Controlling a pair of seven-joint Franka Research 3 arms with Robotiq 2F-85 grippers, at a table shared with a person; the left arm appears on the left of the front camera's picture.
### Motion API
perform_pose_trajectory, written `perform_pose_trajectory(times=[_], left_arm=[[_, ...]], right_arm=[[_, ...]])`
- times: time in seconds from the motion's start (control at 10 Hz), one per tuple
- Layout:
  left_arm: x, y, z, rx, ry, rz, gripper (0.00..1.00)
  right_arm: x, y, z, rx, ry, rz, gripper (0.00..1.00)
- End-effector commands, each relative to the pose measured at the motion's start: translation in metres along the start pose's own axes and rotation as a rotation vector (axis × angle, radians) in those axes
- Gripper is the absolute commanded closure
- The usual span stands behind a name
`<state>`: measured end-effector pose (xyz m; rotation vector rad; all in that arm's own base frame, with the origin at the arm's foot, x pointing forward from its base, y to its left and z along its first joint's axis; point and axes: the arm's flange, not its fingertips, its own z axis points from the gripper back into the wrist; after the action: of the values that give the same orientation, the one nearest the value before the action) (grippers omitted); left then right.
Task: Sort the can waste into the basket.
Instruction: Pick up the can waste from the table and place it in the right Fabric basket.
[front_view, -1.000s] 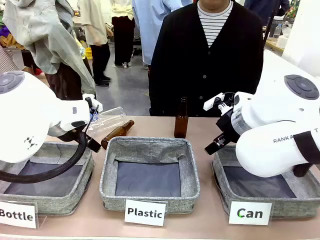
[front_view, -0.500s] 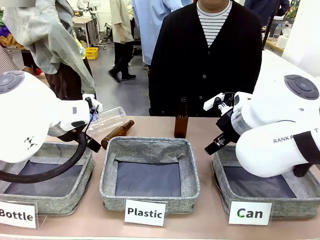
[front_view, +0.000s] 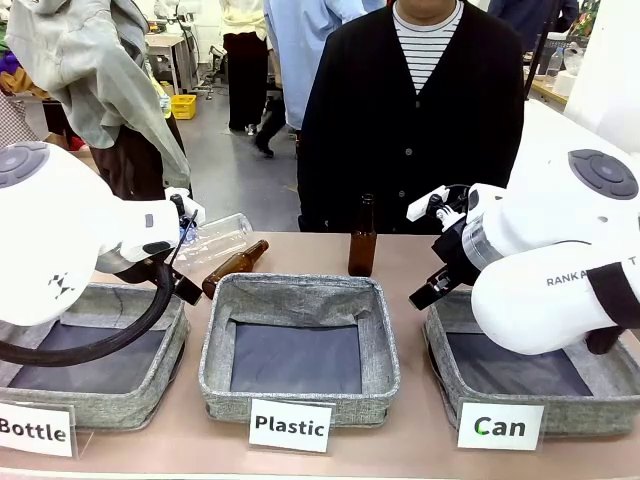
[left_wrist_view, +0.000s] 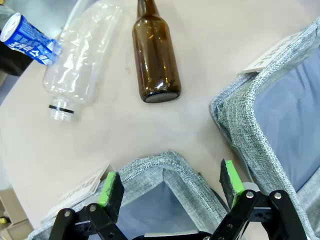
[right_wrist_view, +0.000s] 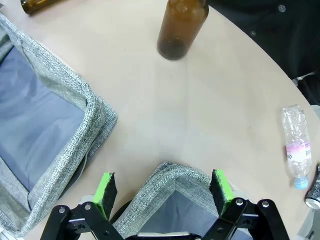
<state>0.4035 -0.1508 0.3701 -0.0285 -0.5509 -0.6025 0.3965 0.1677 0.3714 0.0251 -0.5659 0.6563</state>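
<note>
A blue can (left_wrist_view: 25, 37) with white lettering stands on the table at the top left of the left wrist view, beside a clear plastic bottle (left_wrist_view: 82, 55). At the right edge of the right wrist view lies a dark can (right_wrist_view: 315, 190), next to a small plastic bottle (right_wrist_view: 296, 147). The grey basket (front_view: 440, 350) behind the "Can" card (front_view: 500, 427) stands at the front right, its corner (right_wrist_view: 175, 182) under my right gripper (right_wrist_view: 162, 187), which is open and empty. My left gripper (left_wrist_view: 170, 182) is open and empty above the corner of the "Bottle" basket (left_wrist_view: 160, 170).
The "Plastic" basket (front_view: 300, 295) stands in the middle, the "Bottle" basket (front_view: 150, 390) at the left. One brown bottle (front_view: 235, 265) lies behind them, another (front_view: 362, 237) stands upright. A person in a dark cardigan (front_view: 410, 110) stands at the far side.
Both arms and all table objects hold still. Only people walking in the background have shifted.
</note>
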Motion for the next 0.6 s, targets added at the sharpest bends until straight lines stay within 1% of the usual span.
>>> perform_pose_trajectory(times=[0.0,0.1,0.2,0.3,0.4,0.5], left_arm=[[0.008,-0.004,0.021,-0.026,-0.052,-0.096,0.00],[0.002,0.000,0.056,-0.020,-0.128,-0.123,0.00],[-0.010,0.003,0.094,0.011,-0.204,-0.114,0.00],[-0.019,0.003,0.121,0.017,-0.258,-0.114,0.00],[-0.036,0.003,0.139,-0.017,-0.318,-0.112,0.00],[-0.063,0.013,0.152,-0.148,-0.388,-0.097,0.00]], right_arm=[[0.004,0.006,0.021,0.094,-0.070,0.018,0.00],[0.003,0.007,0.052,0.169,-0.120,-0.145,0.00],[-0.009,0.002,0.086,0.269,-0.131,-0.266,0.00],[-0.027,-0.007,0.107,0.352,-0.158,-0.275,0.00],[-0.048,-0.015,0.123,0.460,-0.188,-0.236,0.00],[-0.083,-0.033,0.137,0.584,-0.259,-0.184,0.00]])
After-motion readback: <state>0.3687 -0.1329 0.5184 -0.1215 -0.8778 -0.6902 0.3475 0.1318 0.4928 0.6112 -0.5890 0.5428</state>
